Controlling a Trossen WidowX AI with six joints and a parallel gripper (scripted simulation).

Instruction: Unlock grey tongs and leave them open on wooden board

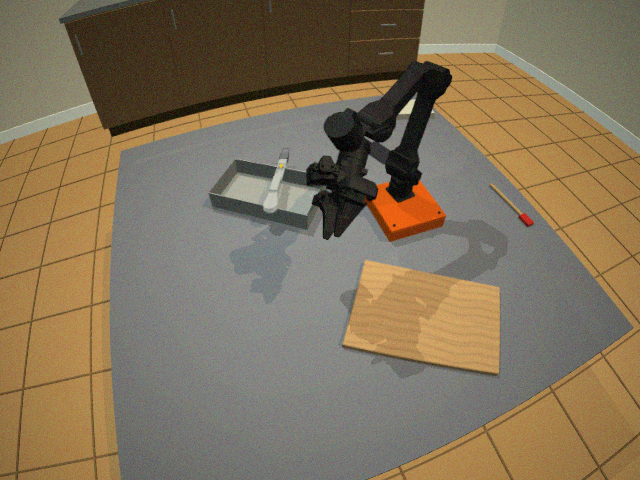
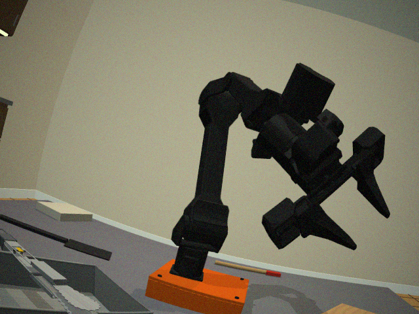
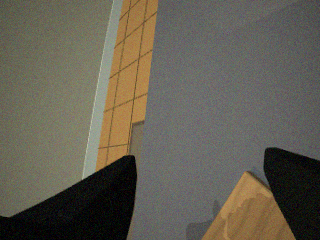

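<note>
The grey tongs (image 1: 276,180) (image 2: 48,269) lie shut across the roasting tin (image 1: 237,208) (image 2: 107,288), resting on its rims. A small yellow mark shows near their narrow end, which sticks out past the far rim in the top view; their broad scalloped end is at the near rim. My gripper (image 1: 331,237) (image 2: 371,232) (image 3: 200,163) is open and empty, raised in the air and slanting downward, well away from the tongs. The wooden board (image 1: 460,330) (image 2: 346,309) (image 3: 250,212) lies flat, with nothing resting on it. The tongs are out of the wrist view.
The arm stands on an orange base (image 1: 413,209) (image 2: 196,290) between tin and board. A red-ended stick (image 1: 508,200) (image 2: 243,267) lies beyond the base. A cream block (image 1: 407,109) (image 2: 74,216) lies at the back. A dark flat-bladed tool (image 2: 88,249) lies behind the tin.
</note>
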